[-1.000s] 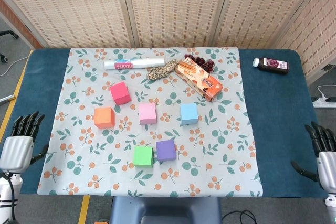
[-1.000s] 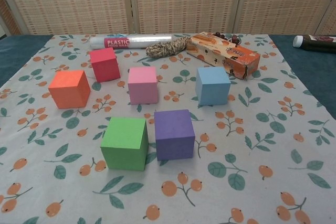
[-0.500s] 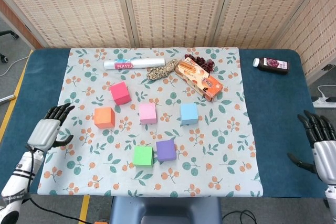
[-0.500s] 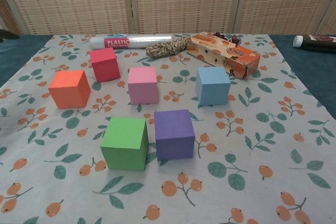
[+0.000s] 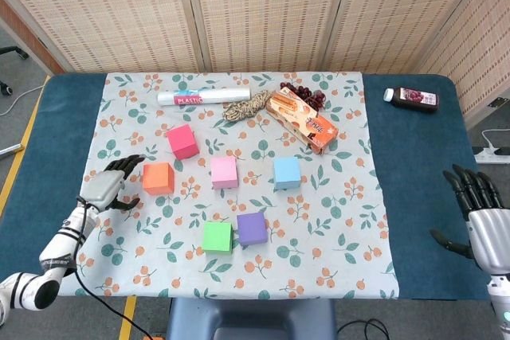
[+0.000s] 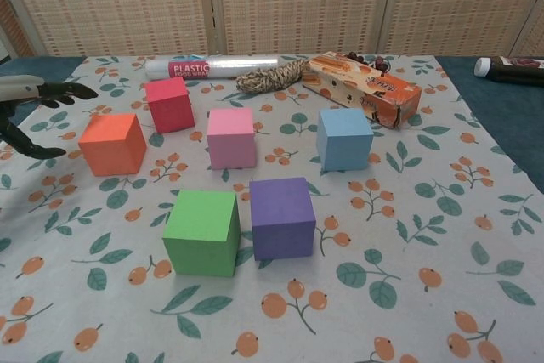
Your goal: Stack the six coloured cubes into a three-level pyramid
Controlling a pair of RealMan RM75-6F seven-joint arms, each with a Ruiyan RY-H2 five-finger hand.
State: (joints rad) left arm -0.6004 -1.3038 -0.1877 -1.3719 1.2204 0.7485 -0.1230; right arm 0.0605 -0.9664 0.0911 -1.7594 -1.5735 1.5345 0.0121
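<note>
Six coloured cubes lying separately on the floral cloth point(image 5: 351, 228) covering the blue surface point(image 5: 414, 197), none stacked yet. Red cube point(image 5: 182, 141) and orange cube point(image 5: 158, 178) at left, pink cube point(image 5: 224, 172) and blue cube point(image 5: 287, 173) mid-cloth, green cube point(image 5: 217, 237) and purple cube point(image 5: 252, 228) side by side nearest the front edge. Left hand point(image 5: 111, 183) poised just beside the orange cube, fingers spread, thumb apart, holding nothing; in the chest view, the same fingers point(image 6: 59, 91) reaching in from the left edge, short of touching the cube. Right hand point(image 5: 478, 220) far off at the right edge of the surface, fingers splayed upward, empty. Along the back: plastic wrap roll point(image 5: 195, 97), twine bundle point(image 5: 249, 106), orange snack box point(image 5: 303, 121) and, behind it, dark red berries point(image 5: 307, 95). Dark bottle point(image 5: 411, 99) lying on its side at the back right corner.
</note>
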